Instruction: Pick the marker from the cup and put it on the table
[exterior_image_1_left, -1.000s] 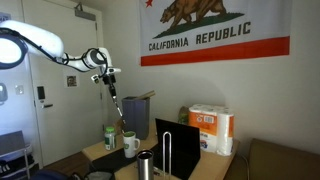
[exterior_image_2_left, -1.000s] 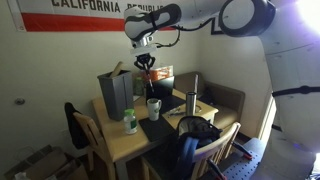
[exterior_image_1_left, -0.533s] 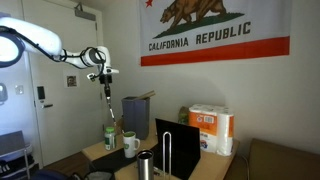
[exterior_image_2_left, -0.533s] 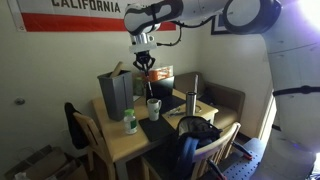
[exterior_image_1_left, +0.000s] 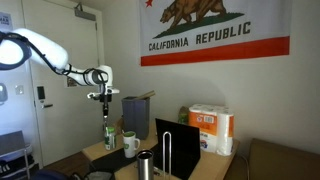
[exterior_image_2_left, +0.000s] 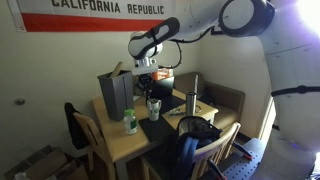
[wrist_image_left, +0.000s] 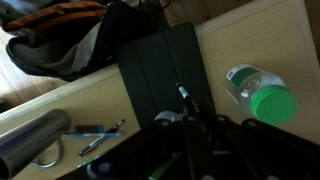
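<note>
Toward the left of an exterior view, the arm (exterior_image_1_left: 45, 52) reaches in from the frame's left edge and ends in the gripper (exterior_image_1_left: 106, 97), which hangs high above the table (exterior_image_1_left: 95, 151). Its jaws are closed around the marker (exterior_image_1_left: 107, 110), a thin dark stick that points straight down from the fingers, held in the air and touching nothing below.

Below the marker's tip in that view stands a green-capped bottle (exterior_image_1_left: 110, 134). A white mug (exterior_image_1_left: 131, 144) stands just right of the bottle, well apart from the marker, with a grey box (exterior_image_1_left: 134, 110) behind it. Farther right are a pack of paper towels (exterior_image_1_left: 212, 129) and, on the wall above, a flag (exterior_image_1_left: 215, 28).

From the opposite side, the gripper (exterior_image_2_left: 150, 82) hovers over the white mug (exterior_image_2_left: 153, 107), with the grey box (exterior_image_2_left: 113, 92) at centre left and the bottle (exterior_image_2_left: 130, 122) nearer the camera on the light tan table (exterior_image_2_left: 122, 148).

At the bottom of the wrist view, the dark fingers (wrist_image_left: 212, 130) pinch the marker (wrist_image_left: 183, 95), whose tip juts up the frame over a black mat (wrist_image_left: 160, 70). The green-capped bottle (wrist_image_left: 262, 95) sits at the right. A metal tumbler (wrist_image_left: 30, 152) and a blue pen (wrist_image_left: 97, 140) lie at lower left on the bare table (wrist_image_left: 60, 100). A dark bag (wrist_image_left: 60, 40) fills the upper left corner.
</note>
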